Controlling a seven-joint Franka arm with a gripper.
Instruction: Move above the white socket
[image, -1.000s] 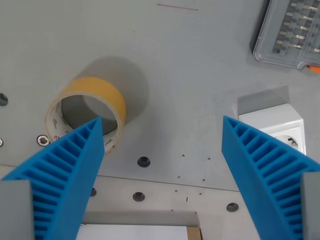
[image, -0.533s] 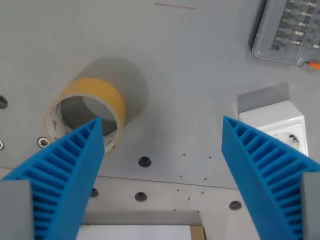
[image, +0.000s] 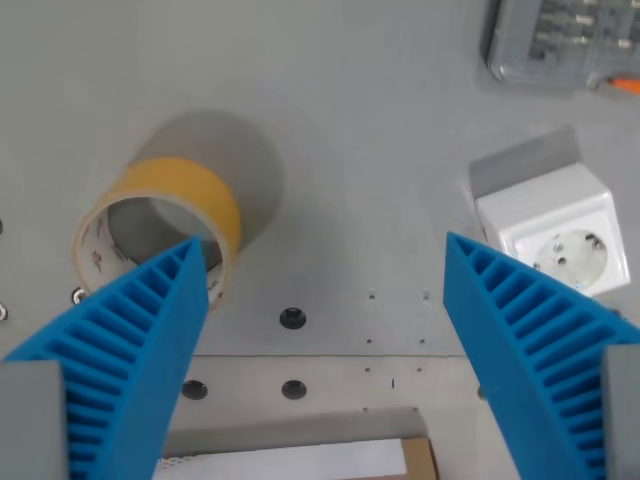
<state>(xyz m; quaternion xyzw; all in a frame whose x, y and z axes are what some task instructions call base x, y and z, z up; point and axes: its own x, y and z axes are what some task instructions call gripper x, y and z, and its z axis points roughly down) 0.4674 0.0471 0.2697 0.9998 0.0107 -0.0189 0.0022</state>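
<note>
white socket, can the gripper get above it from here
Probably yes: the white socket sits uncovered at the wrist view's right, beside the open gripper; the tape roll lies well off on the other side.

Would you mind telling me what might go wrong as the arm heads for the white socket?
The white socket sits at the wrist view's right, partly behind one blue finger, so the open gripper could stop off-centre. Travelling low, that finger might clip the socket. The tape roll by the other finger might get nudged.
</note>
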